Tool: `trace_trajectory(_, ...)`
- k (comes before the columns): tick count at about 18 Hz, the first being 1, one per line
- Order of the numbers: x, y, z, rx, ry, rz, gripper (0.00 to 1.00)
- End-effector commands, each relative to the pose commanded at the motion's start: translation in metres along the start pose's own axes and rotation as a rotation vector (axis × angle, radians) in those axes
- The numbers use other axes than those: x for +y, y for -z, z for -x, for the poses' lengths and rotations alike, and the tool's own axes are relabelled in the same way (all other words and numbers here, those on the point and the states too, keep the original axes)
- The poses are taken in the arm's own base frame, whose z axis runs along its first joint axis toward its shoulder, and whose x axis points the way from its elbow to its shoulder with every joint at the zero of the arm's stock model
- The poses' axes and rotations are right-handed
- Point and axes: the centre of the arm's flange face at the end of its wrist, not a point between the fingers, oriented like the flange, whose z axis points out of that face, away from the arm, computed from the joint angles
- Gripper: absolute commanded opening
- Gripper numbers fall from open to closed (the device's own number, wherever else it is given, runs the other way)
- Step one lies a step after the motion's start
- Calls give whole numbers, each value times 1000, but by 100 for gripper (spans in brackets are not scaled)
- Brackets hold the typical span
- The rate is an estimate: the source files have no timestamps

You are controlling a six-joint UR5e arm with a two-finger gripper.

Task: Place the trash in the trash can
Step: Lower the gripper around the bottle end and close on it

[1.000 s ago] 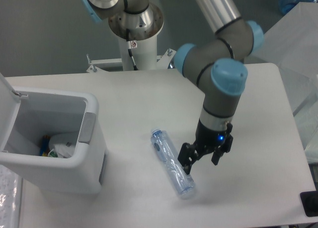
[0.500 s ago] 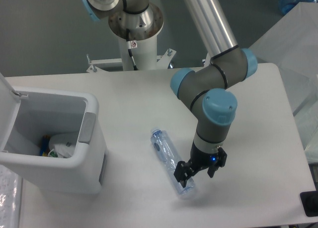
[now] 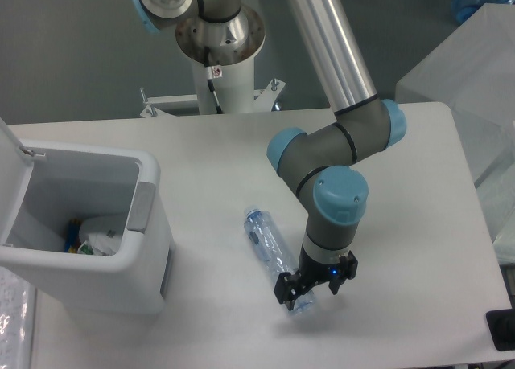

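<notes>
The bottle (image 3: 278,259) lies flat on the table (image 3: 418,224), right of the bin (image 3: 121,272), whose lid stands open with the wrapper (image 3: 100,239) already inside. The gripper (image 3: 308,289) is coming down over the bottle's near end, jaws spread and not yet clamped. Next, I judge, they must straddle it and close firmly before lifting toward the bin.

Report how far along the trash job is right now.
Done: a crumpled white wrapper already lies inside the open white boxy plastic bin. In hand: the gripper is low over the near end of the clear bluish crushed plastic bottle, fingers still above it; a closed grasp cannot be confirmed. Left: grip the bottle, lift it off the white table, carry it to the bin and drop it in.
</notes>
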Motion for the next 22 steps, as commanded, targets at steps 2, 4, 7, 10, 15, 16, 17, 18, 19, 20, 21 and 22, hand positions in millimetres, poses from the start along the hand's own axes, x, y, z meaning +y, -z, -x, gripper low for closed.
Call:
trace_trajectory(2, -1, -3, 0, -7, -1, 2, 100)
trace_trajectory(4, 0, -6, -6, -7, -10, 7, 100)
trace_trajectory(7, 0, -13, -5, -13, -13, 15, 100)
trace_trajectory(10, 2, -21, -9, -32, -18, 29, 100)
trace_trajectory(15, 2, -22, -8, -38, -20, 31, 99)
trace_trajectory(16, 2, -23, -8, -38, -20, 31, 99)
trace_trajectory(17, 2, -23, -8, -38, -20, 31, 97)
trace_trajectory(18, 2, -22, -8, -38, -18, 32, 95)
trace_trajectory(19, 2, -22, -8, -39, -18, 32, 93)
trace_trajectory(20, 2, -22, -8, -39, -18, 32, 93)
trace_trajectory(21, 2, -23, -8, -39, -18, 34, 93)
trace_trajectory(22, 2, -23, -8, -39, -18, 34, 93)
